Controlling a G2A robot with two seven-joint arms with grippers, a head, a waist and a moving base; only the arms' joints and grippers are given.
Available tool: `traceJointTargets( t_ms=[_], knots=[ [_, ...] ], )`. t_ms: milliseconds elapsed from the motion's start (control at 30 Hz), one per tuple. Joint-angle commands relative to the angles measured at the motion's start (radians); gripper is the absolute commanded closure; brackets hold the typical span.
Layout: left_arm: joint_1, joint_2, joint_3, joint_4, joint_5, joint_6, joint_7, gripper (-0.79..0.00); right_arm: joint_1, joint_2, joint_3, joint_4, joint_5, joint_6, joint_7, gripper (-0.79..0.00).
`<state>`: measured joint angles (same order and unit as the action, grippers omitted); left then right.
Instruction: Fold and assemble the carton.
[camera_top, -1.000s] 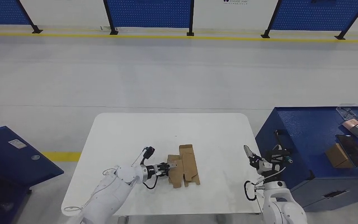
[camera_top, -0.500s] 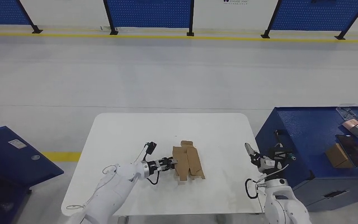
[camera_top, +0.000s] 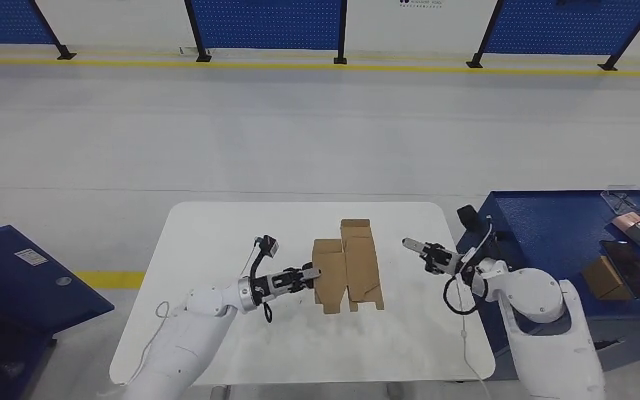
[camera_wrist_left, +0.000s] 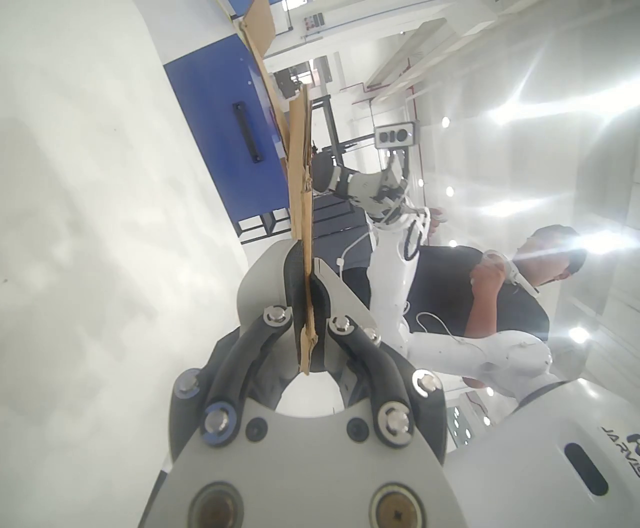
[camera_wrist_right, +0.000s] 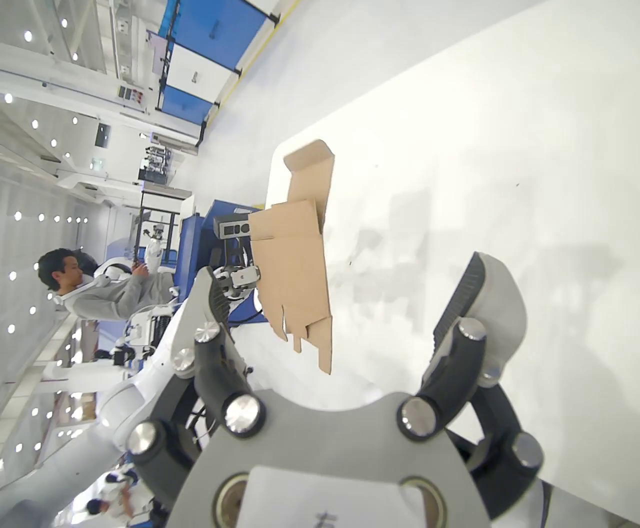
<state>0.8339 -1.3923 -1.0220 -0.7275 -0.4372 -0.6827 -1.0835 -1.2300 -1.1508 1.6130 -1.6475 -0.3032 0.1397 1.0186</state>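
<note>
- left gripper (camera_wrist_left: 305, 272) clamped on carton (camera_top: 347, 265) edge; flat sheet sticks straight out ahead of it
- right gripper (camera_wrist_right: 345, 280) spread apart, carton near ahead, no contact
- judgement: nothing folded yet, whole assembly left

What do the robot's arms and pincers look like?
The left arm and right arm have smooth white shells, with thin cables looping at the wrists. The left pincer and right pincer each have two grey fingers with black ribbed pads, black link bars and shiny silver bolts.

White table (camera_top: 220, 235) on grey floor (camera_top: 300, 130), blue partitions (camera_top: 265, 22) behind
</note>
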Motion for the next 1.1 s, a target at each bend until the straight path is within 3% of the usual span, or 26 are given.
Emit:
traceJointTargets(
  t_ms=[0,167,500,633,967,1067],
  knots=[
    [0.047,0.023,-0.045,-0.107,-0.008,0.045,-0.009,0.000,0.046,-0.004,-0.057,0.028,-0.026,0.020,-0.024,-0.785],
    [0.127,0.074,-0.153,-0.304,-0.002,0.175,-0.078,0.000,0.090,-0.011,-0.144,0.020,-0.045,0.052,-0.038,-0.785],
    [0.127,0.074,-0.153,-0.304,-0.002,0.175,-0.078,0.000,0.090,-0.011,-0.144,0.020,-0.045,0.052,-0.038,-0.785],
    [0.134,0.076,-0.157,-0.318,-0.008,0.209,-0.051,0.000,0.094,-0.019,-0.137,0.033,0.149,0.029,-0.031,-0.785],
    [0.123,0.080,-0.160,-0.360,-0.103,0.292,-0.109,0.000,0.180,-0.044,-0.283,0.159,0.324,-0.070,-0.029,-0.785],
    [0.120,0.079,-0.151,-0.368,-0.110,0.305,-0.098,0.000,0.212,-0.051,-0.320,0.187,0.389,-0.074,0.000,-0.329]
  ],
)
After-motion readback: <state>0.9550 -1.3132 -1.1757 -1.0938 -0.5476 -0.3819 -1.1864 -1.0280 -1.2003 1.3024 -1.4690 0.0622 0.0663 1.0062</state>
